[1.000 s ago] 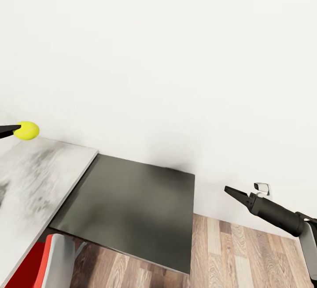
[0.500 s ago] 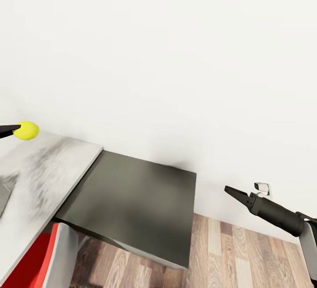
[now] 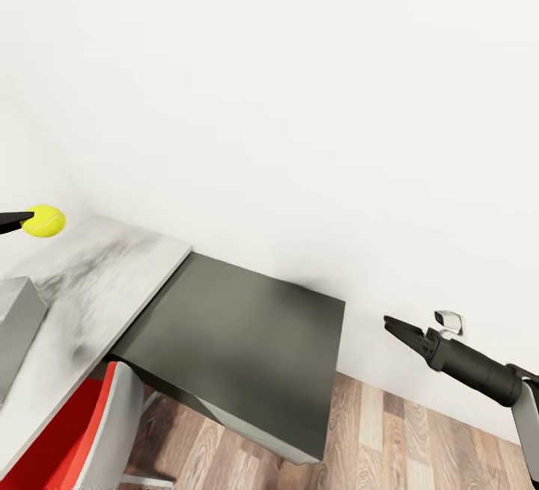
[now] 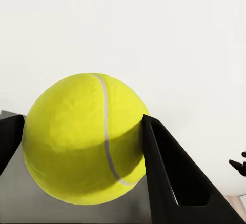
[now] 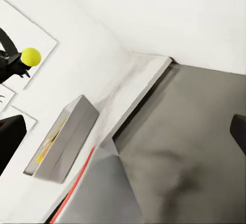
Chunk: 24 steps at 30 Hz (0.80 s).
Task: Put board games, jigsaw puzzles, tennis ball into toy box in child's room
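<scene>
A yellow tennis ball (image 3: pixel 45 221) hangs in the air above the far left end of the table (image 3: pixel 105 269), and my left gripper (image 3: pixel 27 220) is shut on it. In the left wrist view the tennis ball (image 4: pixel 84 139) sits squeezed between the two black fingers (image 4: pixel 169 175). A grey open box, the toy box (image 5: pixel 66 137), stands on the pale grey slab top with something yellow and orange inside; its corner (image 3: pixel 15 322) shows at the head view's left edge. My right gripper (image 3: pixel 395 325) hovers open and holds nothing, out to the right of the table over the floor.
The table's lower dark grey section (image 3: pixel 239 333) lies between the pale top and my right arm. A red and grey chair (image 3: pixel 82 430) is tucked under the table's front edge. A white wall stands close behind, with wood floor (image 3: pixel 389 438) below.
The whole head view has shifted, so the camera moved: the table slid rightward in the picture and the grey box's corner came in at the left. Both grippers kept their place and state.
</scene>
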{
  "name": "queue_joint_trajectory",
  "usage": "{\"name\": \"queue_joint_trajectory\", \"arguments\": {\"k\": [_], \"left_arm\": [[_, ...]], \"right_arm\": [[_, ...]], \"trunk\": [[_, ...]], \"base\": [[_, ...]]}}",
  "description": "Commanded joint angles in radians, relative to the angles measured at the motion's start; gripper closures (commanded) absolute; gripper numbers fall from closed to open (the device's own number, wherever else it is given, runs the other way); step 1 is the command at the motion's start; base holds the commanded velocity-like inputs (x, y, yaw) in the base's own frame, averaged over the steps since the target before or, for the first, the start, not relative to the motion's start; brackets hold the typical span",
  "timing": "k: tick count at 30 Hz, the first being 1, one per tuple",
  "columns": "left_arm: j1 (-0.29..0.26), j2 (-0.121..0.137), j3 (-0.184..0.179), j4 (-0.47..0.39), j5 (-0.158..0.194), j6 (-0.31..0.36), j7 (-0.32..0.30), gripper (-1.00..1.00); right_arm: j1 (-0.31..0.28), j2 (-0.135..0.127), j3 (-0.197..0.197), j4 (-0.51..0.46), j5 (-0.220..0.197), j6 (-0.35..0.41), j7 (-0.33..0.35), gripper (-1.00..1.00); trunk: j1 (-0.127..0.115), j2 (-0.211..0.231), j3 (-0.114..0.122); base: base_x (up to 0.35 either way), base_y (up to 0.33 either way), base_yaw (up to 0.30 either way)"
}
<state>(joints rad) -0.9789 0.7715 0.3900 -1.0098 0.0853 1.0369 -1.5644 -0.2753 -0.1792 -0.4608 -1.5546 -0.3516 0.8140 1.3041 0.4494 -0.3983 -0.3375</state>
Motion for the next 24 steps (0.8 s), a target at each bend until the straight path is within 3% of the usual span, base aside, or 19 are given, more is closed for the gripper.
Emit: {"name": "queue_joint_trajectory", "arguments": {"k": [1,8,24], "left_arm": [[-0.001,0.000,0.000,0.001,-0.001,0.010,-0.006,1.00],[-0.001,0.000,0.001,0.000,-0.001,0.010,-0.006,1.00],[-0.001,0.012,0.001,-0.001,0.000,0.010,-0.006,1.00]], "right_arm": [[0.006,0.000,-0.003,-0.001,-0.003,-0.006,0.032,-1.00],[0.013,0.000,-0.005,-0.002,-0.003,-0.021,0.079,-1.00],[0.013,0.000,-0.005,-0.001,-0.001,-0.024,0.083,-1.00]], "trunk": [[0.001,-0.002,0.000],[0.001,-0.002,0.009],[0.001,-0.002,0.030]], "base": [[0.000,-0.003,0.191],[0.000,-0.001,0.191],[0.000,0.000,0.191]]}}
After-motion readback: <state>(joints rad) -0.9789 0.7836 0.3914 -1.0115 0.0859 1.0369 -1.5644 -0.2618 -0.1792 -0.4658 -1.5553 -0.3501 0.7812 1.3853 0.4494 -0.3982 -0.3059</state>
